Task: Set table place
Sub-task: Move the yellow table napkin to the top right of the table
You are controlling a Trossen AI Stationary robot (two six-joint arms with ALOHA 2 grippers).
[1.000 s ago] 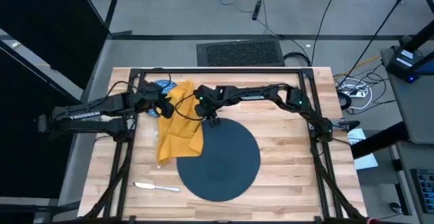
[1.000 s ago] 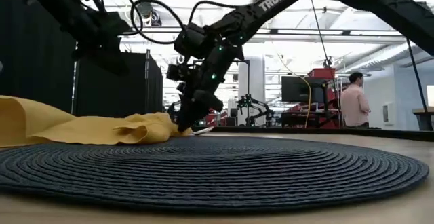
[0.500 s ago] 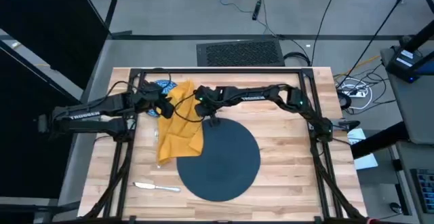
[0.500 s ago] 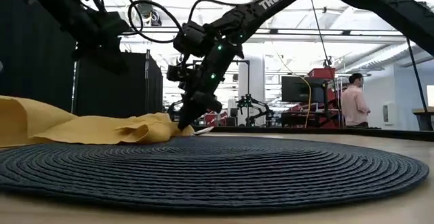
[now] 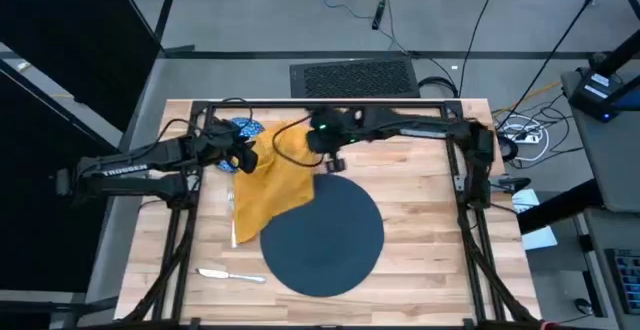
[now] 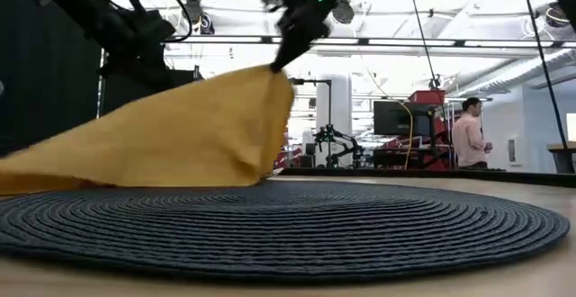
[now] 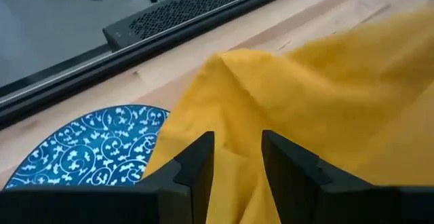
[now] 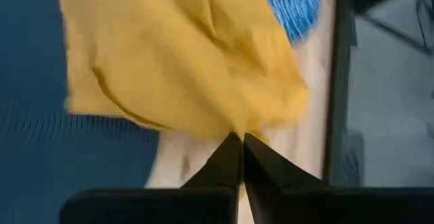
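- Since half a second ago, the right gripper (image 5: 325, 155) has gone up from the table (image 5: 430, 240) with one corner of the yellow napkin (image 5: 270, 180). Its fingers are pressed together on the cloth, and in the low view the napkin (image 6: 171, 139) now hangs like a tent.
- The left gripper (image 5: 243, 155) stays near the far-left corner of the table. Its fingers (image 7: 196, 166) stand apart, with cloth lying between them.
- I judge the napkin is being spread or moved, so the place setting is at an early step.
- The napkin is soft, creased cloth, partly over the round dark mat (image 5: 325, 235), which has woven rings.
- The blue patterned dish (image 5: 238, 128) lies partly under the cloth near the far edge.
- A silver knife (image 5: 228, 274) lies near the left front corner.
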